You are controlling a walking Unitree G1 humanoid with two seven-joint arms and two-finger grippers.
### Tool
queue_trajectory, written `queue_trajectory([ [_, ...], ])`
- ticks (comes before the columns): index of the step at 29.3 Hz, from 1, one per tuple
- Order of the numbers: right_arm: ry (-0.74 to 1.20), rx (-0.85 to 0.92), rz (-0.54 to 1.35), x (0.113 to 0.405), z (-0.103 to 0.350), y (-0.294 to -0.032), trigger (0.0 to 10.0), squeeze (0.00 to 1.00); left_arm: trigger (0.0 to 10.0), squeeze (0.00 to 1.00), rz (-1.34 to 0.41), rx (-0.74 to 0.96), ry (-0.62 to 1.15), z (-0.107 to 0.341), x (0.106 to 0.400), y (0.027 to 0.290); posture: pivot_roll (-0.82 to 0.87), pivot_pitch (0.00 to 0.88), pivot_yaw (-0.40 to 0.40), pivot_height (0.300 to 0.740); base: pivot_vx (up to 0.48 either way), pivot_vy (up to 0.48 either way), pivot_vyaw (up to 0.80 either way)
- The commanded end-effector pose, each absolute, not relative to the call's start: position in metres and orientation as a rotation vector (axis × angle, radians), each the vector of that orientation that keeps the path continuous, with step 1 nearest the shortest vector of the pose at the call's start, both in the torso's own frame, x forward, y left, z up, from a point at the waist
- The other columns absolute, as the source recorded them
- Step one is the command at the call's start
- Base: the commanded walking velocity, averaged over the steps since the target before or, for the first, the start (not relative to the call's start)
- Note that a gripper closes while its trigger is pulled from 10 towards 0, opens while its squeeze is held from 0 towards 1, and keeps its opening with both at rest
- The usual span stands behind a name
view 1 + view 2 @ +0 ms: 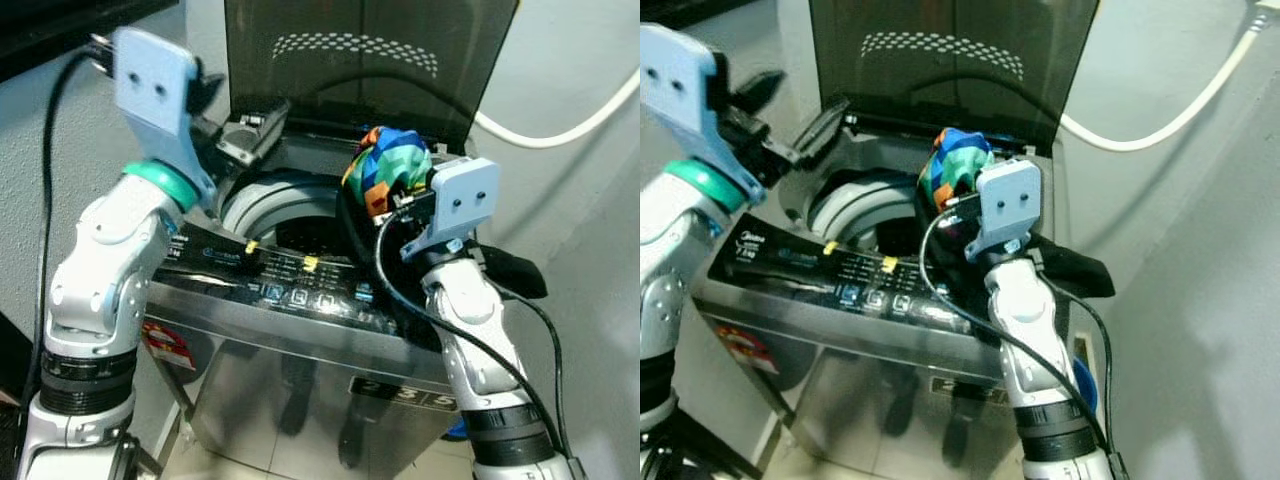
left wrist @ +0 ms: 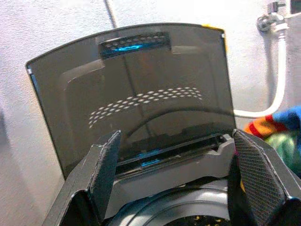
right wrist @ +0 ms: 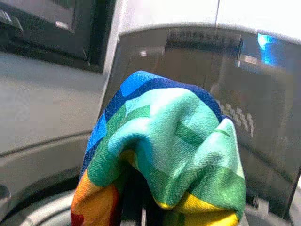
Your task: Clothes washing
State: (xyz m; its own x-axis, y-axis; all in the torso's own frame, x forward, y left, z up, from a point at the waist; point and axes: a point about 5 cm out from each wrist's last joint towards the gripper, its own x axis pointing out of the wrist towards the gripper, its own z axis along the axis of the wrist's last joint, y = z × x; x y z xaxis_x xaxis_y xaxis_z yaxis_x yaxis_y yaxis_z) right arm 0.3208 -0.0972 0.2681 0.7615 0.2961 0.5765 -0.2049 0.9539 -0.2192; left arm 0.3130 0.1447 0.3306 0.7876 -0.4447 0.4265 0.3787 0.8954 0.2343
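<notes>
With its smoked translucent lid (image 1: 360, 60) raised upright at upper centre, the silver top-loading washing machine (image 1: 300, 330) leaves its round grey drum mouth (image 1: 275, 205) unobstructed. Right tool (image 1: 385, 190), centre frame, clamped on a bunched rainbow-patchwork cloth (image 1: 385, 165) above the drum's right rim. Left tool (image 1: 250, 130), upper left, fingers apart, holding nothing, over the left rim.
</notes>
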Motion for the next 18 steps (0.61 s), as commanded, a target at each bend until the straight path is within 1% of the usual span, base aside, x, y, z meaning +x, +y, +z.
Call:
queue_trajectory([
  [1, -0.723, -0.144, 0.281, 0.323, 0.289, -0.094, 10.0, 0.00, 10.0, 0.00, -0.396, 0.159, -0.486, 0.332, 0.325, 0.151, 0.12, 0.000, 0.041, 0.740, 0.000, 0.000, 0.00],
  [2, -0.723, -0.144, 0.281, 0.323, 0.289, -0.094, 10.0, 0.00, 10.0, 0.00, -0.396, 0.159, -0.486, 0.332, 0.325, 0.151, 0.12, 0.000, 0.041, 0.740, 0.000, 0.000, 0.00],
  [3, -0.737, -0.146, 0.272, 0.328, 0.297, -0.092, 10.0, 0.00, 10.0, 0.00, -0.378, 0.179, -0.471, 0.331, 0.333, 0.151, 0.12, 0.000, 0.042, 0.740, 0.000, 0.000, 0.00],
  [5, -0.741, -0.153, 0.266, 0.332, 0.301, -0.090, 10.0, 0.00, 10.0, 0.00, -0.378, 0.207, -0.446, 0.327, 0.337, 0.149, 0.12, 0.000, 0.041, 0.740, 0.000, 0.000, 0.00],
  [7, -0.741, -0.153, 0.266, 0.332, 0.301, -0.090, 10.0, 0.00, 10.0, 0.00, -0.378, 0.207, -0.446, 0.327, 0.337, 0.149, 0.12, 0.000, 0.041, 0.740, 0.000, 0.000, 0.00],
  [9, -0.737, -0.178, 0.258, 0.339, 0.305, -0.084, 10.0, 0.00, 10.0, 0.00, -0.404, 0.240, -0.418, 0.320, 0.338, 0.143, 0.11, 0.004, 0.040, 0.740, 0.000, 0.000, 0.00],
  [10, -0.733, -0.184, 0.260, 0.343, 0.306, -0.079, 10.0, 0.00, 10.0, 0.00, -0.428, 0.228, -0.426, 0.319, 0.335, 0.139, 0.11, 0.005, 0.039, 0.740, 0.000, 0.000, 0.00],
  [11, -0.729, -0.173, 0.264, 0.348, 0.310, -0.070, 10.0, 0.00, 10.0, 0.00, -0.465, 0.176, -0.458, 0.321, 0.328, 0.134, 0.11, 0.008, 0.035, 0.740, 0.000, 0.000, 0.00],
  [13, -0.729, -0.173, 0.264, 0.348, 0.310, -0.070, 10.0, 0.00, 10.0, 0.00, -0.465, 0.176, -0.458, 0.321, 0.328, 0.134, 0.11, 0.008, 0.035, 0.740, 0.000, 0.000, 0.00],
  [15, -0.744, -0.158, 0.271, 0.357, 0.325, -0.049, 10.0, 0.00, 10.0, 0.00, -0.506, 0.119, -0.505, 0.323, 0.315, 0.127, 0.11, 0.010, 0.027, 0.740, 0.000, 0.000, 0.00],
  [16, -0.744, -0.158, 0.271, 0.357, 0.325, -0.049, 10.0, 0.00, 10.0, 0.00, -0.506, 0.119, -0.505, 0.323, 0.315, 0.127, 0.11, 0.010, 0.027, 0.740, 0.000, 0.000, 0.00],
  [18, -0.773, -0.111, 0.253, 0.362, 0.344, -0.038, 10.0, 0.00, 10.0, 0.00, -0.498, 0.097, -0.516, 0.319, 0.310, 0.126, 0.12, 0.014, 0.015, 0.740, 0.000, 0.000, 0.00],
])
